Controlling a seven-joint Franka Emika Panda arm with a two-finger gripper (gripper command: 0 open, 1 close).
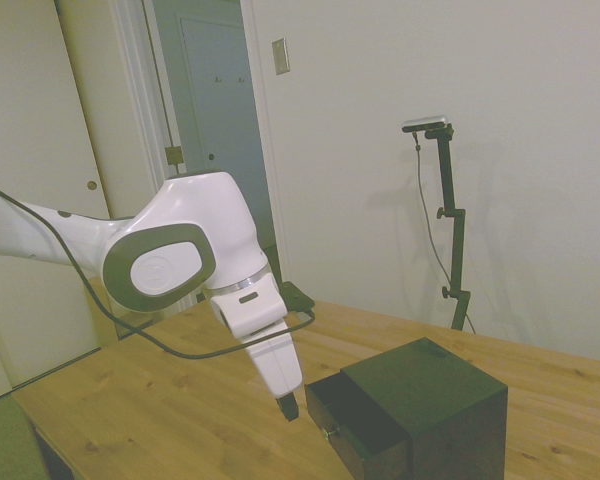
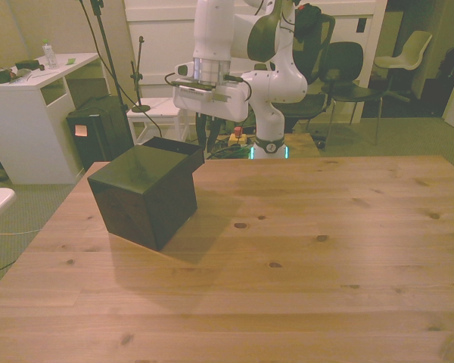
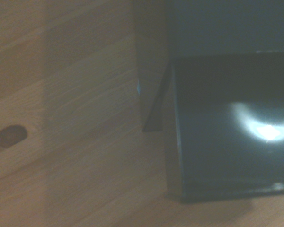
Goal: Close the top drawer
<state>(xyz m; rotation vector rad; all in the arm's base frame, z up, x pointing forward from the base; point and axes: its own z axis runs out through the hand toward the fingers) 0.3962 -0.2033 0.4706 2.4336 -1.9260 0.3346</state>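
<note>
The dark cabinet (image 1: 435, 400) stands on the wooden table, and it also shows at the front view's left (image 2: 144, 197). Its top drawer (image 1: 342, 405) sticks out of the cabinet front, with the small brass knob (image 1: 328, 433) facing the arm. In the front view the top drawer (image 2: 178, 147) juts toward the far table edge. My gripper (image 1: 290, 408) hangs tip-down just off the drawer's front, a small gap apart, well above the table. In the front view the gripper (image 2: 204, 130) sits right behind the drawer's end. The wrist view shows a glossy dark cabinet surface (image 3: 227, 127) beside bare wood.
The wooden table (image 2: 303, 249) stretches wide to the front view's right of the cabinet. A white desk (image 2: 30, 98), a dark bin (image 2: 98, 128) and chairs (image 2: 340, 68) stand beyond the table. A dark knot (image 3: 9, 135) marks the wood in the wrist view.
</note>
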